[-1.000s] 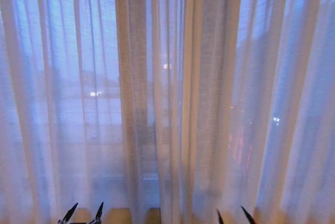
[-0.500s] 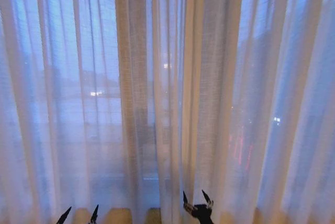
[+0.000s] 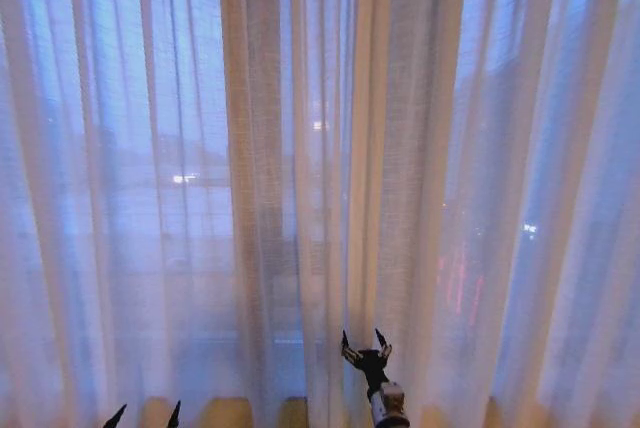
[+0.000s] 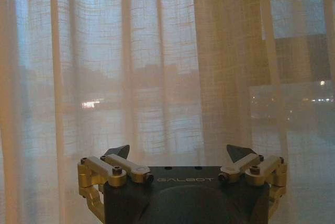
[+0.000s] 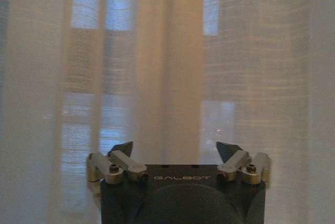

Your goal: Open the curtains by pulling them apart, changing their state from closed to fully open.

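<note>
Before the closed curtains [image 3: 300, 148], sheer folds hang.

- Left claw [image 4: 178, 157]: dark body lettered GALBOT, brass-yellow linkage bars with screw heads, black pointed tips.
- Right claw [image 5: 176, 152]: same dark lettered body, pale silver linkages, black pointed tips [image 3: 343, 342] on a grey wrist.

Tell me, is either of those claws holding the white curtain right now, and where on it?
Neither. The right gripper is open, up by the curtains near their middle folds; the left gripper is open too, low down.
</note>
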Robot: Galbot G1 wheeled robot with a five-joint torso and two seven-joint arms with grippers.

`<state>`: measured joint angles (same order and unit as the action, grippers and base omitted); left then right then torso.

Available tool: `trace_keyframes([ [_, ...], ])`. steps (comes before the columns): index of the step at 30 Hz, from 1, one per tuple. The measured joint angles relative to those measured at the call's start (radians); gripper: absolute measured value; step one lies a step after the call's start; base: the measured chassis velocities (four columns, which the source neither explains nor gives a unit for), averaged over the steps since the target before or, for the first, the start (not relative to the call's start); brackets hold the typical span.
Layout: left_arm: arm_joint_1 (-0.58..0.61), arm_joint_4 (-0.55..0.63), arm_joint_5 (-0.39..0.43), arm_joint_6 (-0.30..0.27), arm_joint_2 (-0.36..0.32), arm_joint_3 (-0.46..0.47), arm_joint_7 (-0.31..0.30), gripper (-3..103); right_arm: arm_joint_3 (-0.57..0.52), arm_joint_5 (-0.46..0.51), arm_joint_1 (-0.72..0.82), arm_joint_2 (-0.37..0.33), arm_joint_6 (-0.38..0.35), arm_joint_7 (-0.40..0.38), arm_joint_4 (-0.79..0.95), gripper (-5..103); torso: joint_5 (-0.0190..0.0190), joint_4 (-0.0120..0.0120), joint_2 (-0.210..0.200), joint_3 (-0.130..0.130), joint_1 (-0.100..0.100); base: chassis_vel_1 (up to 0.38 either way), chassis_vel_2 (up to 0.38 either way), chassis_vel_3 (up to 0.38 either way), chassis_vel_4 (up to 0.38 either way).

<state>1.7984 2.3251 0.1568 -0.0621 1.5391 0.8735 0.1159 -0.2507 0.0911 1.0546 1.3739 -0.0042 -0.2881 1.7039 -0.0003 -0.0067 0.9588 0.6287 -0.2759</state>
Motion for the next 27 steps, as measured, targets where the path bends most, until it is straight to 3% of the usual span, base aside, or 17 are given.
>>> trace_keyframes([
  [7, -0.011, -0.007, -0.004, -0.001, 0.002, -0.006, 0.000, 100, -0.016, -0.014, 0.028, 0.000, 0.004, 0.000, 0.018, 65, 0.0001, -0.0002, 0.000, 0.000, 0.000, 0.000, 0.000, 0.000, 0.000],
  [10, -0.013, -0.012, -0.005, -0.001, 0.002, -0.009, 0.000, 100, -0.017, -0.011, 0.026, 0.000, 0.004, 0.002, 0.021, 49, 0.0001, -0.0001, 0.000, 0.000, 0.000, 0.000, 0.000, 0.000, 0.000],
  [17, -0.013, -0.013, -0.005, -0.003, -0.003, -0.007, 0.000, 100, -0.014, -0.009, 0.018, 0.000, 0.003, 0.003, 0.016, 27, 0.0000, 0.0001, 0.000, 0.000, 0.000, 0.000, 0.000, 0.000, 0.000],
  [20, -0.014, -0.014, -0.005, -0.004, -0.005, -0.006, 0.000, 100, -0.015, -0.009, 0.021, 0.000, 0.003, 0.005, 0.017, 12, 0.0001, 0.0001, 0.000, 0.000, 0.000, 0.000, 0.000, 0.000, 0.000],
  [22, -0.014, -0.015, -0.005, -0.004, -0.006, -0.007, 0.000, 100, -0.016, -0.009, 0.024, 0.000, 0.003, 0.005, 0.019, 12, 0.0001, 0.0001, 0.000, 0.000, 0.000, 0.000, 0.000, 0.000, 0.000],
  [23, -0.016, -0.016, -0.005, -0.005, -0.006, -0.009, 0.000, 100, -0.019, -0.009, 0.029, 0.000, 0.003, 0.005, 0.024, 3, 0.0000, 0.0000, 0.000, 0.000, 0.000, 0.000, 0.000, 0.000, 0.000],
  [27, -0.017, -0.018, -0.005, -0.005, -0.006, -0.012, 0.000, 100, -0.022, -0.008, 0.035, 0.000, 0.003, 0.006, 0.029, 1, 0.0000, -0.0001, 0.000, 0.000, 0.000, 0.000, 0.000, 0.000, 0.000],
])
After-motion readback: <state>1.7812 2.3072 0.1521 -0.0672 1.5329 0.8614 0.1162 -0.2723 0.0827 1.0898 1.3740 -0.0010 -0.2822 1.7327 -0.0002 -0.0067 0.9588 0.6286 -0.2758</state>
